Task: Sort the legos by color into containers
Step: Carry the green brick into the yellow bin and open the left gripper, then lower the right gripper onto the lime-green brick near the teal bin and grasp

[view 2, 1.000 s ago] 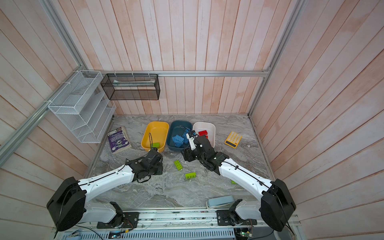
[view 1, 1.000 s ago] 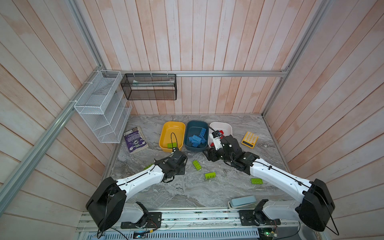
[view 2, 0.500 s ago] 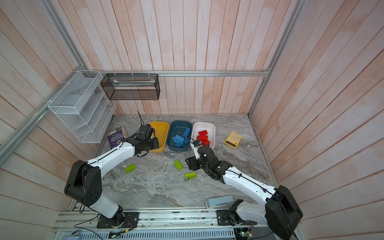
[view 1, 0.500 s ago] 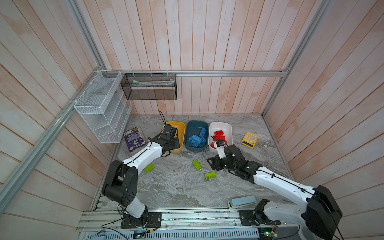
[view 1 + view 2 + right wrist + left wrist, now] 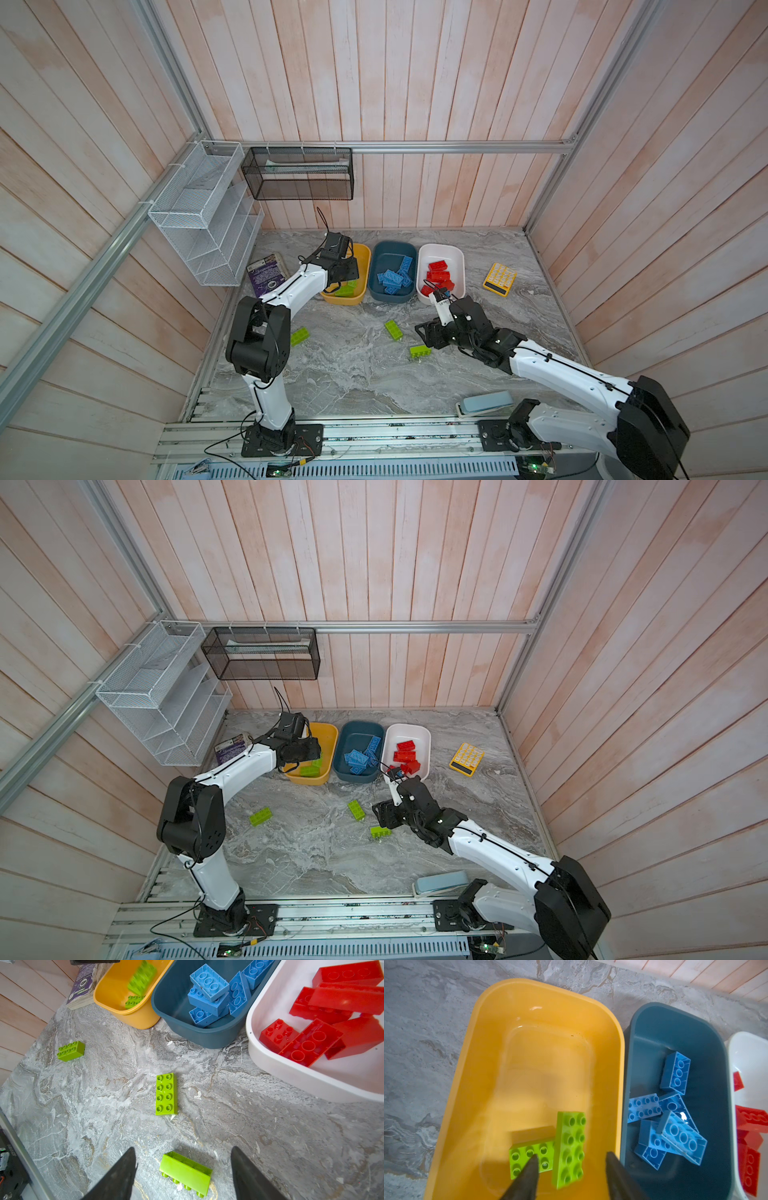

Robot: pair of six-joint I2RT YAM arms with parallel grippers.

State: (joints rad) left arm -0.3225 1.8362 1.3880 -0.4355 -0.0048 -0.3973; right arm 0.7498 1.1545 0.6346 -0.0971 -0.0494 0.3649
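My left gripper [image 5: 572, 1155] hangs open over the yellow container [image 5: 529, 987]. A blurred lime green lego [image 5: 569, 1149] is loose between its fingers, above another green one [image 5: 529, 1154] on the tub floor. My right gripper [image 5: 183, 1147] is open low over the table, a green lego [image 5: 185, 1172] on its side between its fingers, untouched. Two more green legos [image 5: 393, 330] [image 5: 300, 336] lie on the table. The teal container [image 5: 395, 246] holds blue legos [image 5: 395, 276]. The white container [image 5: 440, 248] holds red legos [image 5: 438, 272].
A yellow calculator [image 5: 499, 279] lies right of the tubs and a pale blue stapler [image 5: 484, 402] at the front edge. A purple booklet [image 5: 268, 274] sits left of the yellow tub. White [image 5: 208, 216] and black [image 5: 299, 178] mesh racks hang on the walls.
My left arm swung from the table's middle to the yellow container and opened, letting go of a green lego. My right gripper drew back from the white container to the green lego and opened wider.
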